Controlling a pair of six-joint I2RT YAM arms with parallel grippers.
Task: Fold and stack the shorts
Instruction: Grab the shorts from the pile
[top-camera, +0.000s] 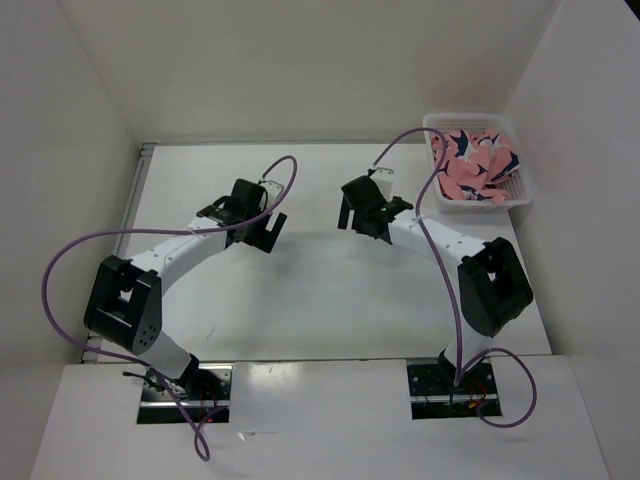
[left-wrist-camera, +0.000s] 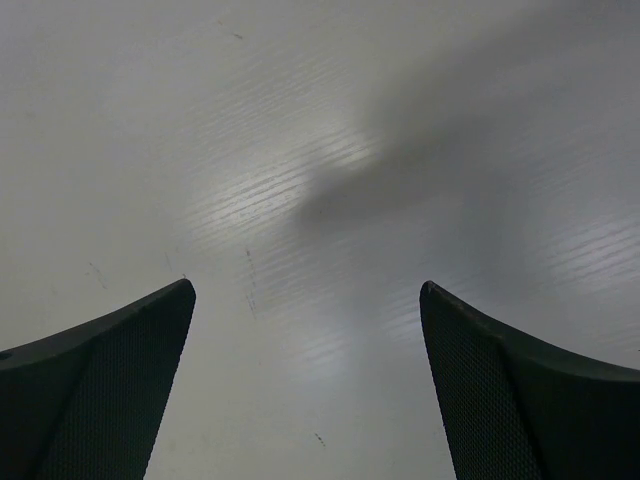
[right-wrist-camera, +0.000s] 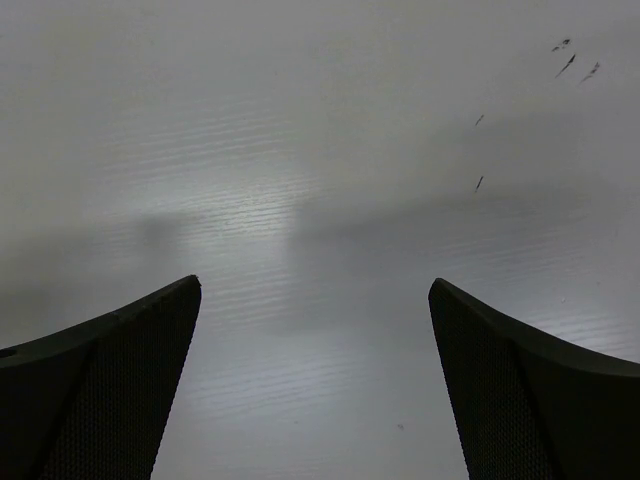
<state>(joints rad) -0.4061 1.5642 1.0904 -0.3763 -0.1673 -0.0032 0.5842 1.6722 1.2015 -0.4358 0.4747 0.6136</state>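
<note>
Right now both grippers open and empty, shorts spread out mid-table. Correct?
No: the shorts sit bunched in the white basket at the far right corner, per the top external view. Left gripper and right gripper are open and empty.

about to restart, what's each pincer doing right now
Left pincer: open, holding nothing.
Right pincer: open, holding nothing.

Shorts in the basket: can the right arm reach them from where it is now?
Probably yes. The shorts lie heaped in the open-topped basket at the far right corner, and the right gripper is open and empty, with nothing visibly between them.
</note>
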